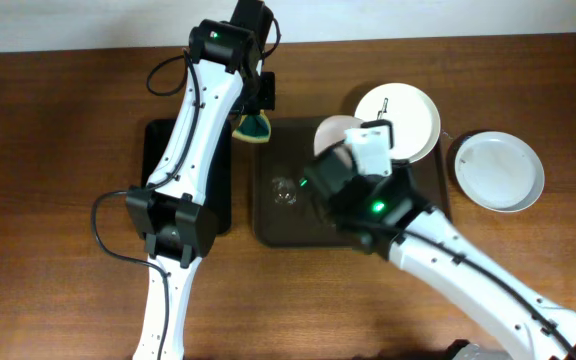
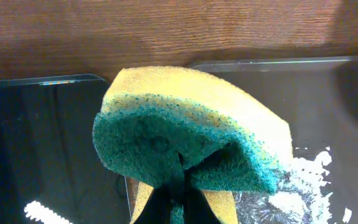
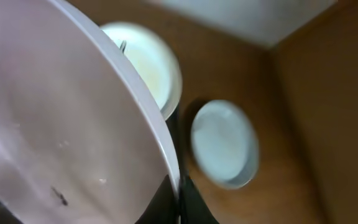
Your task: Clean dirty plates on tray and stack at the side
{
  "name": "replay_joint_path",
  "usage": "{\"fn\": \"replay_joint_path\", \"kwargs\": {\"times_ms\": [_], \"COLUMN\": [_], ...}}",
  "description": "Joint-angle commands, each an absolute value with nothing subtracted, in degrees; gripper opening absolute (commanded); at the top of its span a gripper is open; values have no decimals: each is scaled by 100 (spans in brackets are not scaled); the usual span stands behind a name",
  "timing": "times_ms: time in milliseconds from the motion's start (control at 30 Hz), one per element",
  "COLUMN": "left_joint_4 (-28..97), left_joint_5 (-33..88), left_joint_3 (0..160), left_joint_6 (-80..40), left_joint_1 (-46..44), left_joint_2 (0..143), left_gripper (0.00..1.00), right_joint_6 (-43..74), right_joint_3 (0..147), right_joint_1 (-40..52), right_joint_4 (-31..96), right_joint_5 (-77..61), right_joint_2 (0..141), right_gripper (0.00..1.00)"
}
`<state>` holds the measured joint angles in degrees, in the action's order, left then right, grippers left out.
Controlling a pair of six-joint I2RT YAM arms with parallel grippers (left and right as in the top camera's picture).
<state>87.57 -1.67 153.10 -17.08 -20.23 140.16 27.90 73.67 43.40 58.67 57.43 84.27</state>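
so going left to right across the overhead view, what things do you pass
narrow black tray → yellow and green sponge → large dark brown rectangular tray → round white plate held tilted over it → white plate with a black mark → clean white plate on the wooden table

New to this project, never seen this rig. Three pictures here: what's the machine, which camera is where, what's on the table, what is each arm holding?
Two white robot arms work at a wooden table, each ending in a two-finger gripper.

The overhead view looks straight down. The other two views come from cameras on the wrists, looking along each gripper's fingers.

On the table lie a large dark brown tray and, left of it, a narrower black tray. One white plate with a thin black mark rests at the brown tray's far right corner. Another plate sits on the table, right of the tray.

The left gripper is shut on a yellow-and-green sponge. The right gripper is shut on the rim of a third plate, held tilted over the tray.
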Motion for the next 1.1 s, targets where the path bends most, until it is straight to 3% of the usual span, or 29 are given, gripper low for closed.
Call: {"fn": "replay_joint_path", "kwargs": {"times_ms": [0,100,300,633,933,967,1067], "left_joint_4": [8746,8744,8746,8726,8705,8702,8700], "left_joint_5": [-119,-119,-121,-119,-119,-119,-119], "left_joint_3": [15391,15391,15391,15391,15391,15391,15391], "left_joint_6": [-1619,-1623,-1649,-1706,-1706,-1706,-1706], "left_joint_1": [-2008,-2008,-2008,-2008,-2008,-2008,-2008], "left_joint_2": [13987,13987,13987,13987,13987,13987,13987], "left_gripper": [0,0,0,0,0,0,0], "right_joint_6": [2967,2965,3358,3848,3852,3575,2534], "right_joint_3": [7470,7470,7467,7360,7299,7303,7384], "right_joint_1": [4925,5229,5054,2571,2156,2134,1997], "right_joint_4": [5828,5828,5828,5293,5072,5011,4797], "right_joint_5": [7977,8641,7830,2047,228,167,30], "right_joint_2": [8329,8329,8335,9107,10733,10735,10720], "right_gripper": [4,4,4,4,4,10,49]}}
